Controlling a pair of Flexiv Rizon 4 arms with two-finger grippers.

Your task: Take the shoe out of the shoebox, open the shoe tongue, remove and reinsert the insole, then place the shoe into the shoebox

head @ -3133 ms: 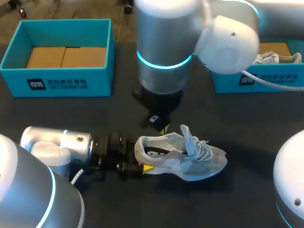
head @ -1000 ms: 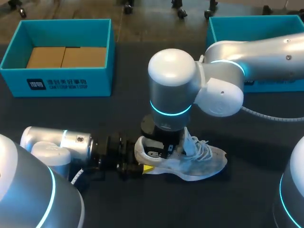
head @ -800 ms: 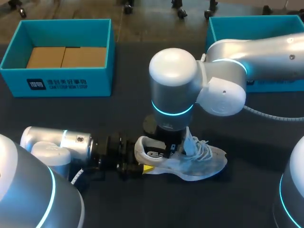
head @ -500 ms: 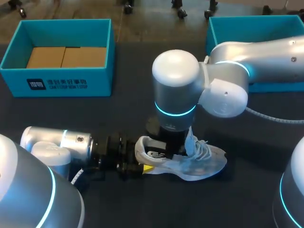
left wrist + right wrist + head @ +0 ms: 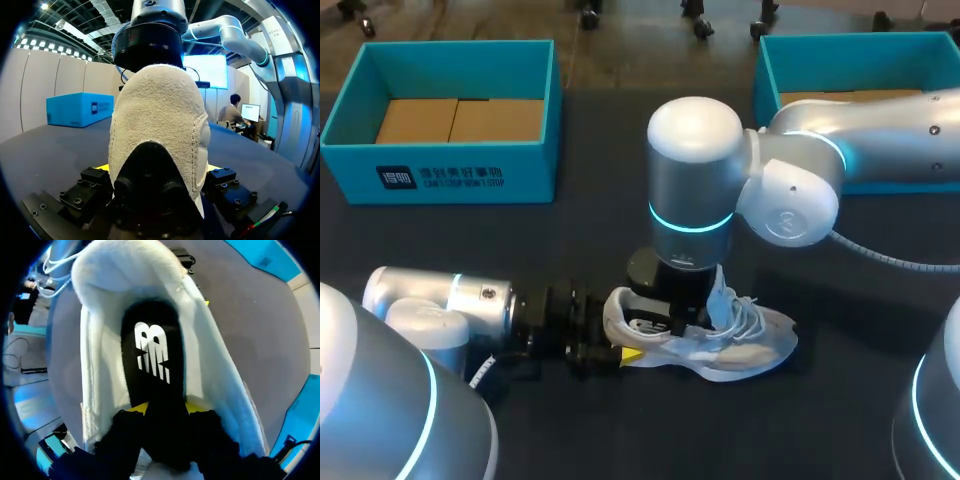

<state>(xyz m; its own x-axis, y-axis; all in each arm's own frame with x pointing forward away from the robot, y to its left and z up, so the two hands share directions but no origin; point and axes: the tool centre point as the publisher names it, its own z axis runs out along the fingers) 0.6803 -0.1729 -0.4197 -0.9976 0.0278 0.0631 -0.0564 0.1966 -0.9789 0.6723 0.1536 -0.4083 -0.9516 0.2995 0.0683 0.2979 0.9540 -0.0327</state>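
Currently logged, for your check:

1. Shoe: out of its box, lying on its sole on the desk, between the two shoeboxes and nearer you. The step of taking it out counts as done.
2. Tongue: stands up and back from the opening, so judge it opened.
3. Insole: black, lying inside the shoe. The right claw reaches down into the opening, and its yellow tips sit narrow on either side of the insole's near end, apparently pinching it. You cannot tell from this alone whether it is going out or back in; treat the insole step as the one in hand.
4. Left claw: closed on the shoe's heel from both sides, bracing it on the desk.
5. Left shoebox: teal, open, holds only a brown cardboard liner; no shoe in it.
6. Right shoebox: teal, open, largely hidden behind the right arm; a strip of brown liner shows, the rest cannot be told.
7. Outstanding: finish the insole step, then place the shoe in a shoebox.
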